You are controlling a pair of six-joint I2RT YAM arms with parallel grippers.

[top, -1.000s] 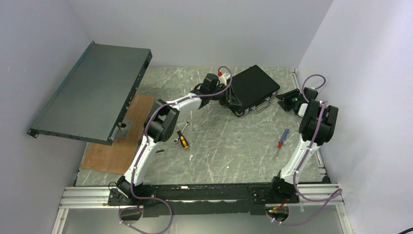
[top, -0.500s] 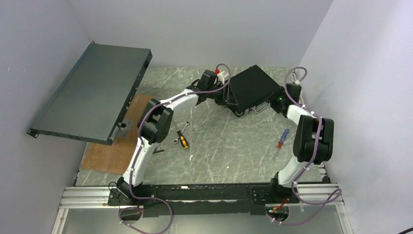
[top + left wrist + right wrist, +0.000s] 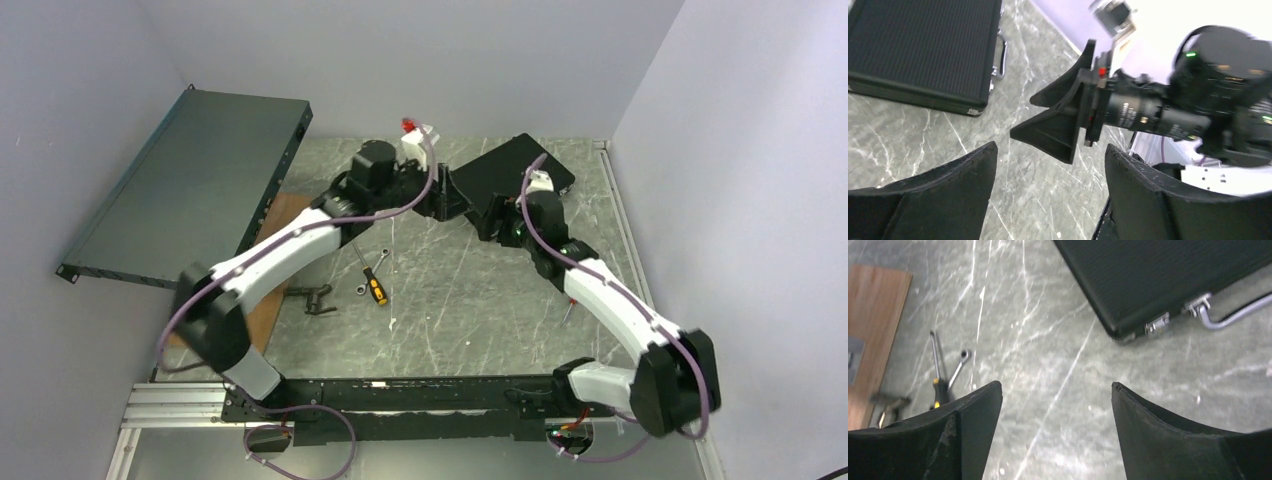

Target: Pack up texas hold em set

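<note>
At the bottom of the left wrist view, the left gripper point(image 3: 1050, 150) has its fingers apart with nothing between them, only bare marble table point(image 3: 923, 145). The right gripper point(image 3: 1020, 118) points in from the right of this view. Its two black fingers are also spread and empty, over the table. The black briefcase point(image 3: 923, 45) is top left, lying flat with the lid closed and its silver handle point(image 3: 1003, 50) on the edge toward the grippers. Neither gripper touches it. The right gripper is near its corner but apart.

Right wrist view: its own fingers are wide and hold nothing, with marble between them. The briefcase is top right and shut, with two silver latches point(image 3: 1158, 323) on its front edge and the handle sticking out from that edge. Lower left are a yellow-handled screwdriver point(image 3: 936, 371) and a small wrench point(image 3: 959, 365) side by side; cannot tell if they touch. A wooden board point(image 3: 873, 335) is at the left edge, with a dark tool point(image 3: 888, 404) just beside it, blurred.

Top view: the briefcase is at the back of the table, right of centre, turned at an angle and closed. Both arms reach to its near-left side, and the grippers are close together just beside the case. Contact cannot be told from here. A large grey panel point(image 3: 190, 190) sits tilted at the left, over part of the board. The screwdriver and wrench are mid-table, well apart from the case.
</note>
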